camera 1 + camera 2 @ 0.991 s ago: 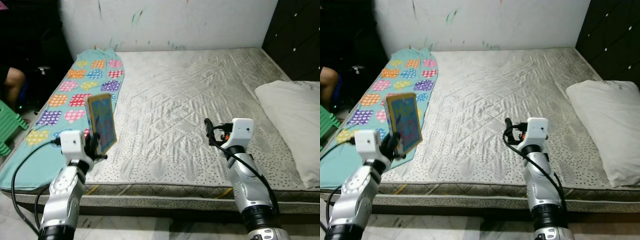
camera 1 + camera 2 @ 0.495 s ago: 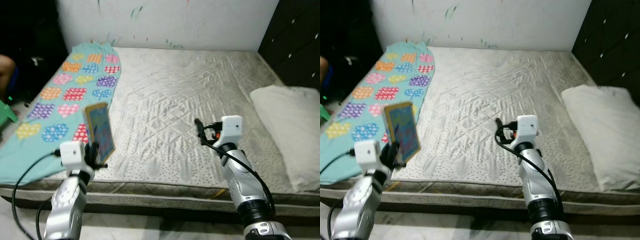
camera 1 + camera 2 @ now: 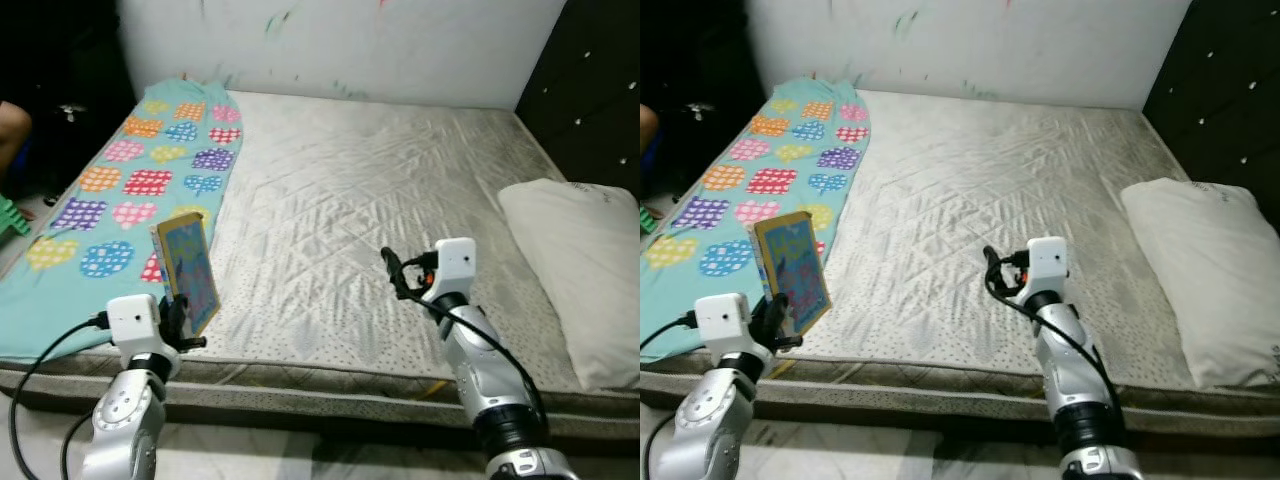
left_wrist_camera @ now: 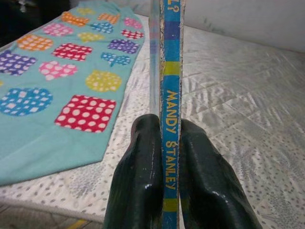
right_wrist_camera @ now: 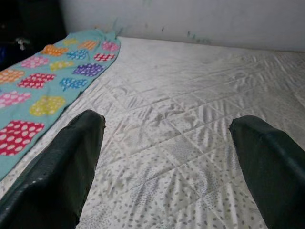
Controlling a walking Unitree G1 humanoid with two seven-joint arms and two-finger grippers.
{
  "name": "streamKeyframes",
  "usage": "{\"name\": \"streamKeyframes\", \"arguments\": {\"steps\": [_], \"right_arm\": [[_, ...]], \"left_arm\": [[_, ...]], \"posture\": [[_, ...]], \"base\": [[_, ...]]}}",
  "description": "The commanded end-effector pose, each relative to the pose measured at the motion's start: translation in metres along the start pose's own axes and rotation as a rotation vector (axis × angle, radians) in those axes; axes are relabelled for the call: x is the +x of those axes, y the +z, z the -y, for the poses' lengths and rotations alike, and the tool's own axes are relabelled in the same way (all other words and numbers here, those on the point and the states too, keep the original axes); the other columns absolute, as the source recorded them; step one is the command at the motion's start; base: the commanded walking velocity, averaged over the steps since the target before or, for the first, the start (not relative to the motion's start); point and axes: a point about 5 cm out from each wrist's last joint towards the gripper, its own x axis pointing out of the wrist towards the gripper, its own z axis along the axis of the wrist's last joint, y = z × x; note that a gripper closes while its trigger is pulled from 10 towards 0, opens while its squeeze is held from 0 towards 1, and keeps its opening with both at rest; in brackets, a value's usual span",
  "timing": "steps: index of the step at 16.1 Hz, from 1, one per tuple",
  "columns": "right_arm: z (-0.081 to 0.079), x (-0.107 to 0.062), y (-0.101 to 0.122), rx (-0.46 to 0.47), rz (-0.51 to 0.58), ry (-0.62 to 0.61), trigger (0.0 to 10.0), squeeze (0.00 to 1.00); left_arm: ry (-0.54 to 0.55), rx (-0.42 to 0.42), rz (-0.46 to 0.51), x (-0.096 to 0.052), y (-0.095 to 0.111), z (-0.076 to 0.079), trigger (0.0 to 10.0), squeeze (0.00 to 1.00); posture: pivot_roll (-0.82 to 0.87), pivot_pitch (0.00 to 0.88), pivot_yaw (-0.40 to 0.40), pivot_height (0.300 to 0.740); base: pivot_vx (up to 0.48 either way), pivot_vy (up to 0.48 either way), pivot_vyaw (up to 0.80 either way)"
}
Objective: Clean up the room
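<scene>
The left gripper is clamped on the lower edge of a thin, flat picture book with a blue-and-yellow spine and a bright patterned cover, its two black fingers pressed against the front and back covers. The book stands upright, held above the near edge of the bare grey quilted mattress, just beside the turquoise blanket printed with coloured hearts and squares that lies along the mattress's left side.

The right gripper hovers over the near middle of the mattress with its fingers spread wide apart and nothing between them. A plump white pillow lies at the mattress's right edge, well apart from the book.

The book looks light and stiff, a slim board or hardback that should keep its shape when carried by one edge. Its glossy covers are probably a little slippery, and because it is pinched low while most of it stands tall above the fingers, it could pivot or tip in the grip if swung quickly. A hold nearer the middle of the spine edge would likely steady it; as it is, slow, upright carrying seems the safe way. It is not fragile, though corners might dent if dropped.
</scene>
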Motion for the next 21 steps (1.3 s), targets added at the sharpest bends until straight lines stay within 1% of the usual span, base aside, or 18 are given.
{"name": "streamKeyframes", "arguments": {"steps": [1, 6, 15, 17, 21], "right_arm": [[0.008, -0.004, 0.001, -0.006, 0.003, -0.025, 10.0, 0.00], [0.013, -0.007, 0.002, -0.015, 0.003, -0.043, 10.0, 0.00], [0.013, -0.010, -0.001, -0.020, -0.005, -0.048, 10.0, 0.00], [0.014, -0.011, -0.001, -0.022, -0.006, -0.051, 10.0, 0.00], [0.015, -0.011, 0.000, -0.023, -0.007, -0.054, 10.0, 0.00]], "left_arm": [[-0.053, 0.002, 0.048, 0.004, 0.013, 0.008, 10.0, 0.00], [-0.078, -0.001, 0.041, 0.006, 0.012, 0.015, 10.0, 0.00], [-0.083, 0.001, 0.033, 0.005, 0.012, 0.014, 10.0, 0.00], [-0.081, -0.010, 0.035, 0.005, 0.012, 0.015, 10.0, 0.00], [-0.131, -0.028, 0.054, 0.004, 0.015, 0.019, 10.0, 0.00]], "posture": [[-0.01, 0.000, -0.018, 0.740], [-0.03, 0.000, -0.010, 0.740], [-0.03, 0.000, -0.005, 0.740], [-0.03, 0.000, -0.004, 0.740], [-0.03, 0.000, -0.003, 0.740]], "base": [[0.000, -0.244, -0.42], [0.000, -0.356, 0.00], [0.000, -0.401, 0.00], [0.000, 0.000, 0.00], [0.000, 0.000, 0.00]]}}
